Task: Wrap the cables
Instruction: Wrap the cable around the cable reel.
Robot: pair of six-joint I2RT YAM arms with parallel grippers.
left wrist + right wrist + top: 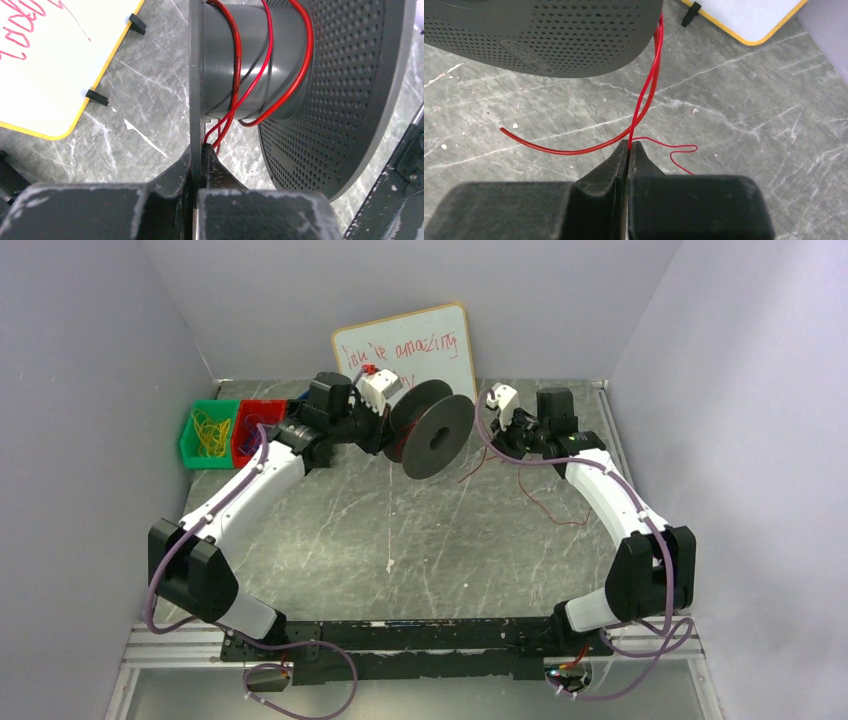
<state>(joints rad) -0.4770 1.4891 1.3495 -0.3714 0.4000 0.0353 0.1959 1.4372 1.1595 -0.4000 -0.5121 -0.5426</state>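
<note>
Plainly, the only writing is red handwriting on the whiteboard (420, 345) propped against the far wall. "amazing" reads clearly. Another word stands before it, and a scrawl below, partly hidden behind the left wrist, cannot be made out. The board has a yellow rim and small black clips.

In front of the board hangs the black spool (432, 428), held in the air between the two arms, and it covers the board's lower edge. The left gripper (198, 150) is clamped on the rim of one spool flange, its fingers pressed together on that thin plate. The red cable (237, 55) makes a few loose turns round the grey hub. It leaves past the perforated flange to the right gripper (629, 146), whose fingers are pinched together on it. The cable's free end curls on the table to the near right.

At the far left sits a green bin (190, 445) of yellow wire loops (210, 432), with a red bin (247, 430) touching its right side, partly behind the left arm. Purple hoses (165, 560) run along both arms.

The table (400, 540) is grey, marbled and scuffed, and plain pale walls enclose it on three sides.
</note>
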